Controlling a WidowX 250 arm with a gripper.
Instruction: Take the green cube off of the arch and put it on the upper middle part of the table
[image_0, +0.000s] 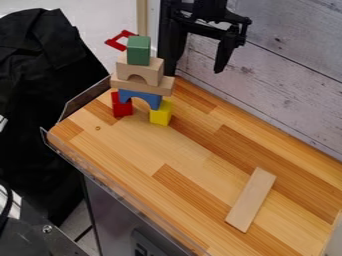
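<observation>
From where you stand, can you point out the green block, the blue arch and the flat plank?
Green block (138, 54): camera view, on its front face.
Blue arch (155, 102): camera view, on its leg at the picture's right.
Flat plank (251, 200): camera view, middle of its upper face.

No text, label, brand, number or sign can be read in the camera view, on any surface or on any object there

So I've got a cube (138, 51) on an arch (151, 71) on a slab (142, 87) on another arch (141, 95) on two blocks (160, 114), plank (251, 200) front-right.
</observation>
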